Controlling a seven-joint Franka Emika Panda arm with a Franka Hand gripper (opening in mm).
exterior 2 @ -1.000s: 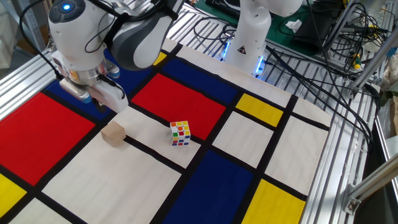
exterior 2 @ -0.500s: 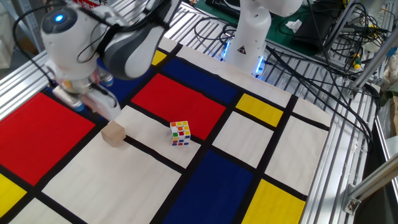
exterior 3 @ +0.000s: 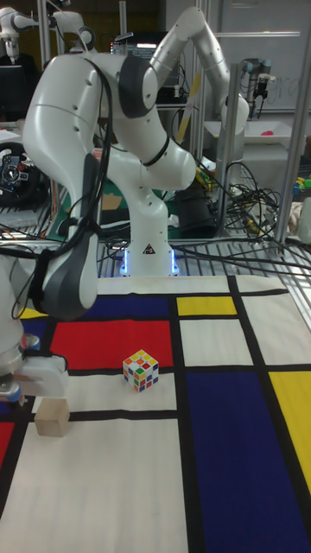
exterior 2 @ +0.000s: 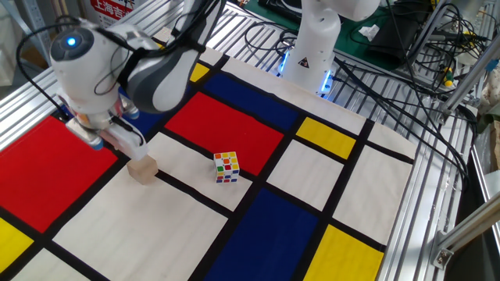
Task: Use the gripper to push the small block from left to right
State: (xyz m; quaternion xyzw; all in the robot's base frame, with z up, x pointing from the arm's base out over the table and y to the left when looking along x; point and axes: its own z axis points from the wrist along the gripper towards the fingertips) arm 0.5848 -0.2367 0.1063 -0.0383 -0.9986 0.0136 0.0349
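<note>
— Block position first: where does the small block (exterior 2: 143,168) lie against the fingers?

— Just below and a little to the right of the wrist in the fixed view, on a pale panel by a black stripe. The gripper (exterior 2: 123,150) hangs at the block's upper-left edge; whether it touches the wood I cannot tell.

— And from the tall fixed view?

— The small block (exterior 3: 52,418) sits directly under the boxy wrist, with the gripper (exterior 3: 22,390) at the picture's left edge, mostly cut off.

— Fingers apart or together?

— Cannot tell. The wrist housing hides them in both views.

— Anything on the far side of the block from the fingers?

— A puzzle cube (exterior 2: 226,167) stands near, apart from the block, across the black stripe on the patterned mat (exterior 2: 273,226).
</note>
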